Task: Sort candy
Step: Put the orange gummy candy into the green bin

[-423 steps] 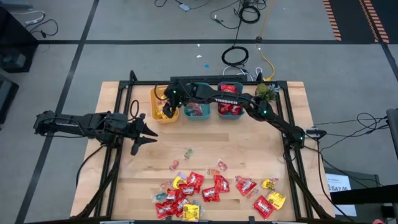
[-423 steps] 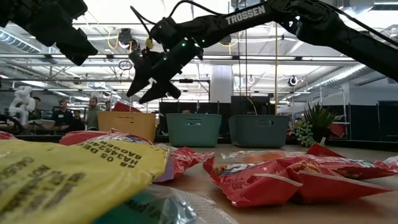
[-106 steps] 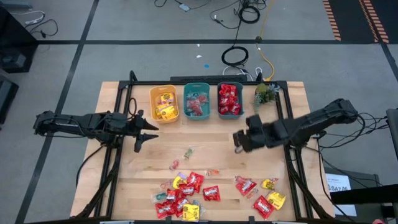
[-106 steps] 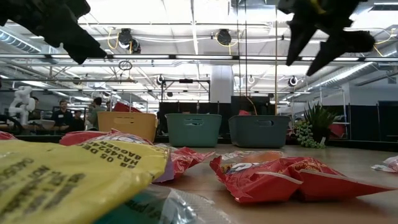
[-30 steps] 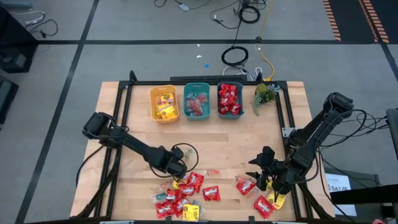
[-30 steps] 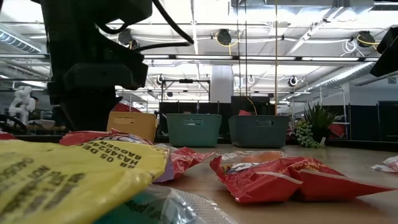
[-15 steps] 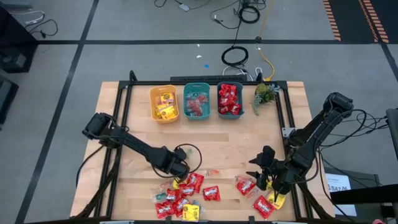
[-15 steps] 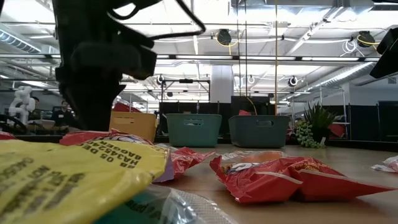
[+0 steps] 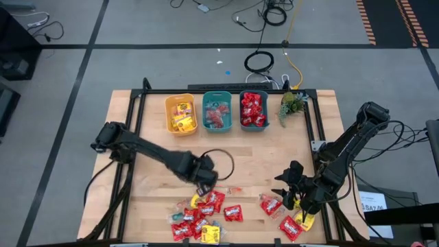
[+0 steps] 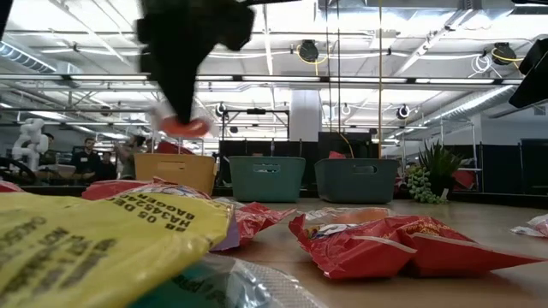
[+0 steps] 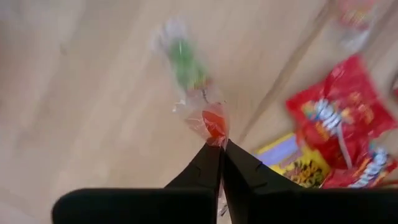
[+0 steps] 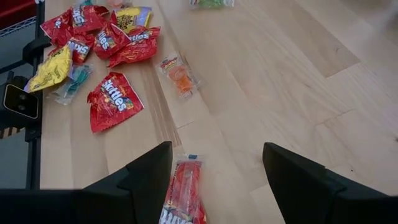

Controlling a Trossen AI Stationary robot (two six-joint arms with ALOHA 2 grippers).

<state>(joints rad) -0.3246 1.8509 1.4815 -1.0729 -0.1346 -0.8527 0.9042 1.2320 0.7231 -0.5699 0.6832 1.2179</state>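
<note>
Bins [image 9: 217,112] at the far edge of the bench [image 9: 274,154]: 3 (one yellow, two teal). Potted plant [image 9: 293,103]: 1. Robot arms: 2, one claw each: left claw [image 9: 205,180], right claw [image 9: 295,199]. Loose red packets [image 9: 232,213] on the bench: roughly eight (heaped, exact count not possible). Loose yellow packets [image 9: 210,234]: at least 4. Small clear-wrapped sweets [image 9: 235,190]: several visible from above.
</note>
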